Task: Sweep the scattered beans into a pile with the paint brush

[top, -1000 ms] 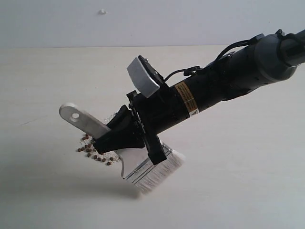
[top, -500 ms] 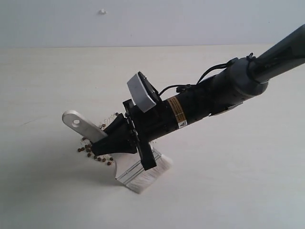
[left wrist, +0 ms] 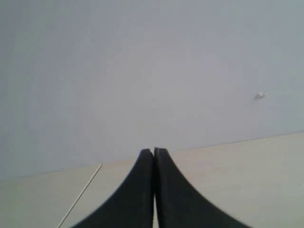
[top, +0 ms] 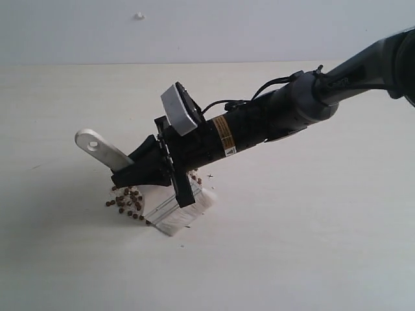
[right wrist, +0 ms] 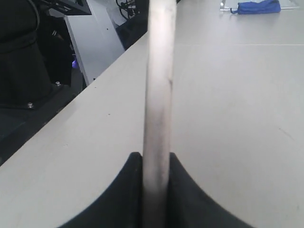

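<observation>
At far left of the exterior view, the pale handle of the paint brush [top: 109, 154] rises at a slant, the hole at its end clear of the table [top: 311, 253]. Just below it, the reddish-brown beans [top: 127, 201] lie bunched on the table under the handle, with a few more loose behind the brush head. The black right end effector [top: 123, 177] is clamped on the handle; the right wrist view shows its jaws narrow, pressed against both sides of the shaft [right wrist: 159, 95]. Next to the right, the off-white bristles [top: 192, 210] press splayed on the table, touching the edge of the bean cluster. Further right, the dark forearm carries a grey wrist camera [top: 179, 109] and a yellow label [top: 224, 135] whose print is too small to read. The left end effector [left wrist: 154, 152], seen only in its own wrist view, has its jaws pressed together on nothing above the bare table.
</observation>
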Action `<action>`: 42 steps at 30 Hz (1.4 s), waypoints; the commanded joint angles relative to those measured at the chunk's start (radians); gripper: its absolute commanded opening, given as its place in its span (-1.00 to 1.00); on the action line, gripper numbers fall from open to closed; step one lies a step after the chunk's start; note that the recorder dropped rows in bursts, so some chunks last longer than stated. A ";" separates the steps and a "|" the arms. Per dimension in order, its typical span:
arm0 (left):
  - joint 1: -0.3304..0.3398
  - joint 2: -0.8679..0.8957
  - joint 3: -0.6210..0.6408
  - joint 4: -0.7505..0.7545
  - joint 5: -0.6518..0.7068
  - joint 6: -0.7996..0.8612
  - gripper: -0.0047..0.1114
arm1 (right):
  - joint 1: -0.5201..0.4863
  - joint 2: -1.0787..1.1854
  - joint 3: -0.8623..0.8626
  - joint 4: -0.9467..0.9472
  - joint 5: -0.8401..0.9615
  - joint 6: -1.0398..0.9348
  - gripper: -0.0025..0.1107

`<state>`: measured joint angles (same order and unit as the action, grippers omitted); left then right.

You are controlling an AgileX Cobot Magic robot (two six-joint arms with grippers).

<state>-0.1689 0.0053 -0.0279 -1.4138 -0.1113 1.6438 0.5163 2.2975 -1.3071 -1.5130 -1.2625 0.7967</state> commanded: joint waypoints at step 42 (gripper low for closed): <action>-0.006 -0.005 0.004 0.002 0.006 -0.003 -0.92 | 0.572 -0.073 -0.004 2.022 0.213 -0.959 -0.96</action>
<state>-0.1689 0.0053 -0.0279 -1.4138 -0.1113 1.6438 1.0578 2.1798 -1.3157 0.2886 -0.8854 -0.0537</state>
